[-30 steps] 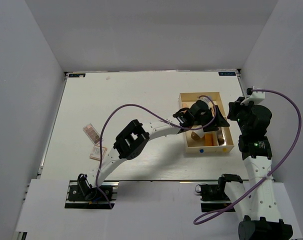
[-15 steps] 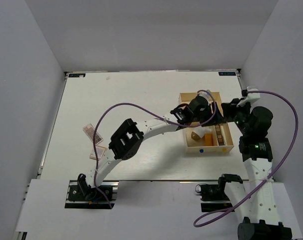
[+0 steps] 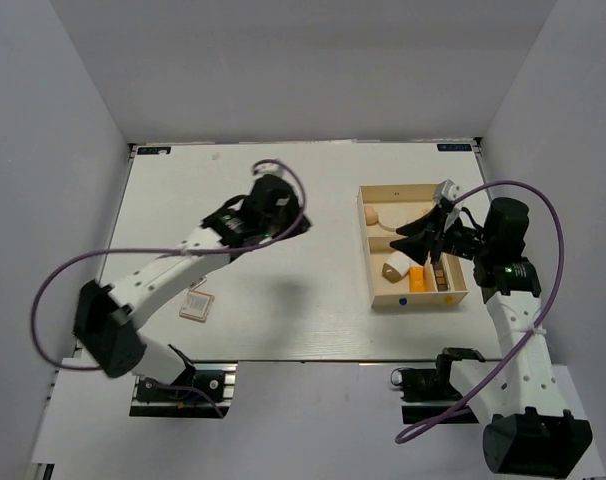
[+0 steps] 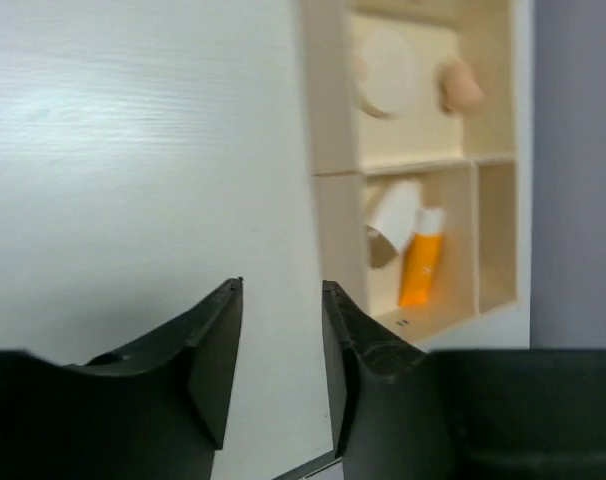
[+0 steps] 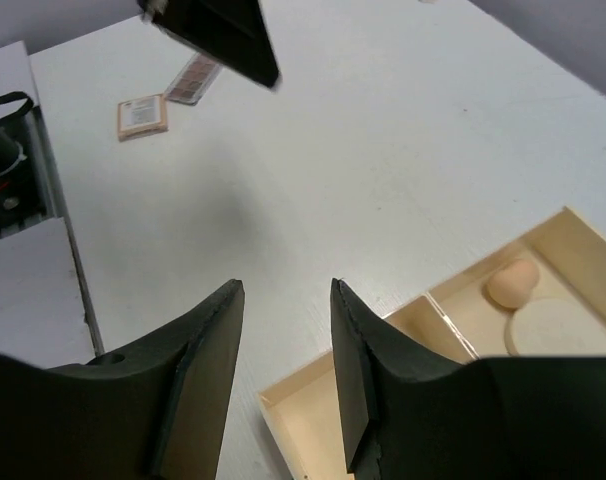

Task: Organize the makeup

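Note:
The makeup lies partly in the wooden box. A peach sponge, a white-and-brown teardrop sponge, an orange tube and a brown palette show there. The left wrist view also shows the round puff, peach sponge, teardrop sponge and tube. A pinkish compact and a second palette lie on the table at the left. My left gripper is open and empty over the table's middle. My right gripper hangs open and empty above the box's left part.
The box stands at the table's right side, near the right wall. My left arm stretches diagonally over the table's left half, covering most of the loose palette in the top view. The left gripper's finger shows at the top of the right wrist view.
My left arm has swung out of the box, leftward to the table's middle, its jaws narrowing. My right gripper has opened from shut and now points left over the box.

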Tool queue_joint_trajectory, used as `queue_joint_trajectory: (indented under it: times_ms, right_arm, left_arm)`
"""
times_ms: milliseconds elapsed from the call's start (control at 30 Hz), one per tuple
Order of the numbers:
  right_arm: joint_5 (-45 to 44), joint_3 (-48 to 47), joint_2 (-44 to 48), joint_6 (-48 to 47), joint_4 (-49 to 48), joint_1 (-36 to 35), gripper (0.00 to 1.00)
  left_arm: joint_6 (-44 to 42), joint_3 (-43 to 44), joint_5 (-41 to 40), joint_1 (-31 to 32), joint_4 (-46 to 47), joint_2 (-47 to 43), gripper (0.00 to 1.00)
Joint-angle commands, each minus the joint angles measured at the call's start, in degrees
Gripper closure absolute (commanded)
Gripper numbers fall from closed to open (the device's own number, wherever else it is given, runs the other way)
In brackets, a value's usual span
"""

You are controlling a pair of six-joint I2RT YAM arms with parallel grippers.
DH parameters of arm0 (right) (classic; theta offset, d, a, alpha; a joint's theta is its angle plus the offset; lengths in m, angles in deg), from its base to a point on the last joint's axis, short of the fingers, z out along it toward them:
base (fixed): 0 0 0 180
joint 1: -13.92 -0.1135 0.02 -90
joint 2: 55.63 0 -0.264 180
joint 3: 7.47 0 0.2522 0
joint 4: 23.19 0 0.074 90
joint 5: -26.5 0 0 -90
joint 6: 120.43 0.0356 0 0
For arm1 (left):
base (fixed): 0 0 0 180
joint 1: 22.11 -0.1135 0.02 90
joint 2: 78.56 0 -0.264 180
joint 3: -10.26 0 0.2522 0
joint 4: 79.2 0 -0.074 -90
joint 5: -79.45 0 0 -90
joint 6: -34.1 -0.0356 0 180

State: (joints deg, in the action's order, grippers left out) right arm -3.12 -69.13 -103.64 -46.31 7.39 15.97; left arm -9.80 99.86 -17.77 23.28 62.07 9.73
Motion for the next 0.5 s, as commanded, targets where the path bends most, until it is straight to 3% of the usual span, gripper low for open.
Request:
queue_joint_trajectory:
  times_ms: [0,67,133,167,267,367,467]
  right_arm:
    - [5.45,-2.29,-2.17,-3.72,1.64,-1.16,0.54]
    - [2.48,-1.32,-4.01,-1.8,-0.2,-1.87,0.54]
    - [-1.9,-1.06,-5.95,0.67,-2.32,-5.89,0.56]
    - [-3.76,-1.93,-8.48,0.41,-1.71,-7.82,0.57]
    - [-9.74,-5.52,-14.71,-1.78,1.54,-15.63,0.57]
    - [-15.8,-8.25,-19.92,-2.31,2.95,-19.52,0.58]
    - [-22.83,-12.98,-26.33,-2.75,5.06,-28.82,0.56]
  left_arm:
    - [5.38,-6.9,-9.99,-3.28,-18.73,-12.07,0.55]
    - [12.99,-10.69,-12.36,-5.13,-24.4,-19.62,0.53]
    - [18.29,-16.84,-12.9,-6.52,-29.77,-27.33,0.45]
    - [22.58,-20.6,-13.51,-6.54,-32.22,-29.82,0.35]
    - [28.4,-24.23,-15.01,-8.55,-35.83,-37.37,0.29]
    - [28.78,-24.51,-18.17,-9.87,-39.43,-39.07,0.26]
    - [28.25,-20.65,-20.55,-9.88,-45.66,-37.23,0.25]
